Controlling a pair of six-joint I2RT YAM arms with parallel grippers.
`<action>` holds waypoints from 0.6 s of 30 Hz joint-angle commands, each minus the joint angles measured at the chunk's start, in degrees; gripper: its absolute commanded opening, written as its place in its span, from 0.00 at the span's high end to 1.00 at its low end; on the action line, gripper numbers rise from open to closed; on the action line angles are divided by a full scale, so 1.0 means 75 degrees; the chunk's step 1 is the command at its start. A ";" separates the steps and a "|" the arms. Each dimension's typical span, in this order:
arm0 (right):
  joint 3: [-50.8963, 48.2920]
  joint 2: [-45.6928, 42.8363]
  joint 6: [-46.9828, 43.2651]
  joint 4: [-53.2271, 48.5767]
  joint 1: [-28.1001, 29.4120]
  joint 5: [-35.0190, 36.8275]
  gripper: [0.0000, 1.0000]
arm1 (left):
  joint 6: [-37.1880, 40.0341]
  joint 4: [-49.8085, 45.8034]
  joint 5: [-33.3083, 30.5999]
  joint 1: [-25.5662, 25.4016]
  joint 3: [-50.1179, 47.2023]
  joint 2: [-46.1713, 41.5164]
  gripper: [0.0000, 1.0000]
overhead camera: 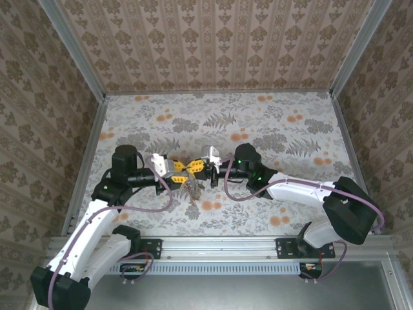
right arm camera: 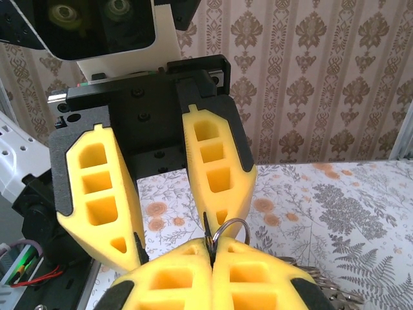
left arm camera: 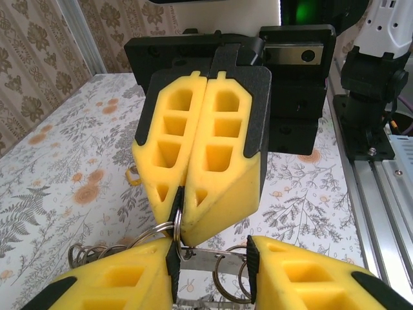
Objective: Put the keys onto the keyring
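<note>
Two grippers meet tip to tip above a flowered table [right arm camera: 335, 194].
The right gripper [right arm camera: 210, 250] has its yellow fingers pressed together on a thin keyring [right arm camera: 230, 224] that sticks up between them. The left gripper [right arm camera: 173, 240] faces it with its fingers spread wide.

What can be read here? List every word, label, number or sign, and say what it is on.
None: no readable text in any view.
The left gripper, the right gripper and the keyring pinched in the right one bear no lettering.
The table and walls carry only a floral pattern.
</note>
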 commanded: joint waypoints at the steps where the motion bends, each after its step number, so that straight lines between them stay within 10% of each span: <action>1: 0.0147 -0.0283 -0.0077 0.1013 0.0138 0.0029 1.00 | -0.0204 0.0034 0.0539 -0.0204 -0.0041 -0.0018 0.68; 18: 0.0439 -0.0728 -0.1457 -0.0994 0.0126 -0.0718 1.00 | 0.0643 -0.0880 0.0730 -0.0207 0.0414 0.0127 1.00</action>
